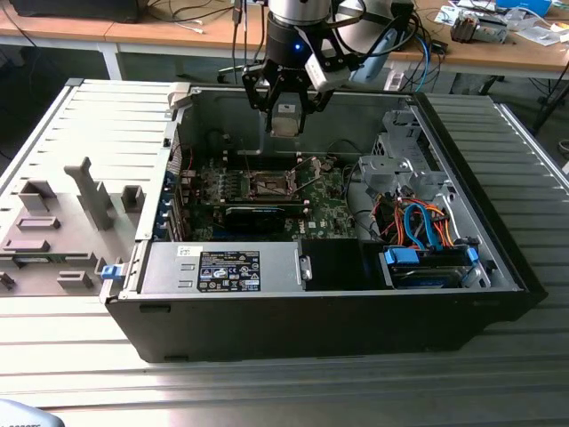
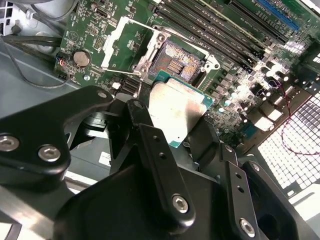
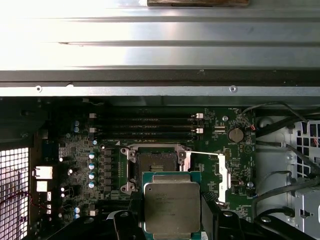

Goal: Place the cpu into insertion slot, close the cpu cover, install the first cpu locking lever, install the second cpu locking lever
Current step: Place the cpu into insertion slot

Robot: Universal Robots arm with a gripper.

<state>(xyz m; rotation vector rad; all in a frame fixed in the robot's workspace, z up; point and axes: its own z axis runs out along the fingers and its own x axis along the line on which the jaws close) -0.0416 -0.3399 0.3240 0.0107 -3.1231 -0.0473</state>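
Observation:
Over the open computer case, my gripper (image 1: 284,108) is shut on the cpu (image 1: 284,123), a flat silvery square chip with a green edge. It hangs above the green motherboard (image 1: 324,209), apart from it. Both wrist views show the cpu (image 2: 175,110) (image 3: 171,205) held between the black fingers (image 2: 145,125) (image 3: 124,222), just short of the insertion slot (image 2: 180,60) (image 3: 156,165). The slot (image 1: 269,184) lies bare with its dark centre showing. The cpu cover (image 2: 109,47) (image 3: 225,172), a thin silvery frame, stands flipped open beside the slot.
Long black memory slots (image 3: 145,127) run beside the socket, and a long black card (image 1: 256,213) lies on its other side. A grey power supply box (image 1: 222,267) and cabled drive bays (image 1: 427,240) fill the near side. A grey fixture (image 1: 62,222) sits at the exterior view's left.

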